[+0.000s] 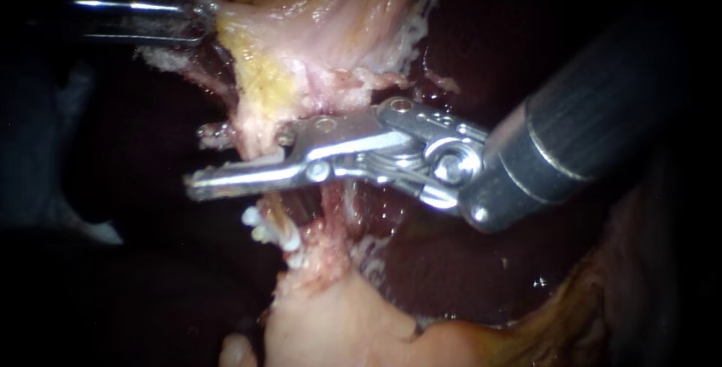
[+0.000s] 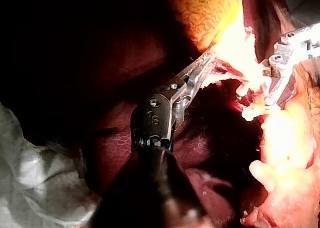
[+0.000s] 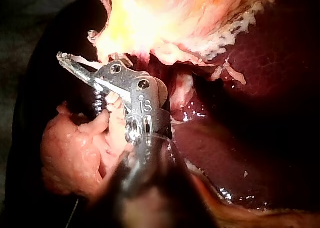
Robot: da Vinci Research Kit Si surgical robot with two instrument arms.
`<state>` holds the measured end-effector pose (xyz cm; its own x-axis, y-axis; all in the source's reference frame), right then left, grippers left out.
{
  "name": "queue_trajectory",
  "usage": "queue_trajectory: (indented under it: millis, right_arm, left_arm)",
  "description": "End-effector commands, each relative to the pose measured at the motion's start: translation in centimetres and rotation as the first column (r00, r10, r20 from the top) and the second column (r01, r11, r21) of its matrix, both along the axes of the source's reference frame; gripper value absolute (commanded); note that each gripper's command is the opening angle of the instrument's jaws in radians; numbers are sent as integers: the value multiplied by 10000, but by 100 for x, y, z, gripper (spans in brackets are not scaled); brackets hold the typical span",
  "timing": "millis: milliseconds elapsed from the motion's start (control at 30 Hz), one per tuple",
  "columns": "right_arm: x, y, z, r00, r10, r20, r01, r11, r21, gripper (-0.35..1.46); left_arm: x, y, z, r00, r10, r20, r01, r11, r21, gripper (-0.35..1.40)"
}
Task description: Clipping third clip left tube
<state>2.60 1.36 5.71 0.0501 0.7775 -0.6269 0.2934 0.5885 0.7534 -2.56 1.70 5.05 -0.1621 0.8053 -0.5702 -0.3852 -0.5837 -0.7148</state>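
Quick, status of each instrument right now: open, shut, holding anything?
Left instrument: shut on the pale tissue.
Right instrument: open, astride the tube, not clamped on it.

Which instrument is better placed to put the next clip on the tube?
Probably right. The right instrument straddles the tube with its pincer open, just above the white clips; the left instrument is up at the pale tissue, gripping it.
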Motion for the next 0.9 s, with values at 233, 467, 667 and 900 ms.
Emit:
queue_trajectory:
  millis: [233,467,667,900]
  right_arm:
    - [6,4,5,9970,-642,-437,645,9979,56,39]
    - [9,4,8,9950,-819,-569,822,9966,16,31]
    - [1,3,15,9951,-884,-451,905,9949,447,-13]
    - [-4,-4,22,9970,-723,-266,739,9952,634,-35]
  left_arm:
    - [0,0,1,10000,-5,-8,5,10000,-3,-35]
    - [0,0,1,10000,-4,-8,4,10000,-3,-35]
    - [0,0,1,10000,-4,-8,4,10000,-3,-35]
    - [0,0,1,10000,-4,-8,4,10000,-3,-35]
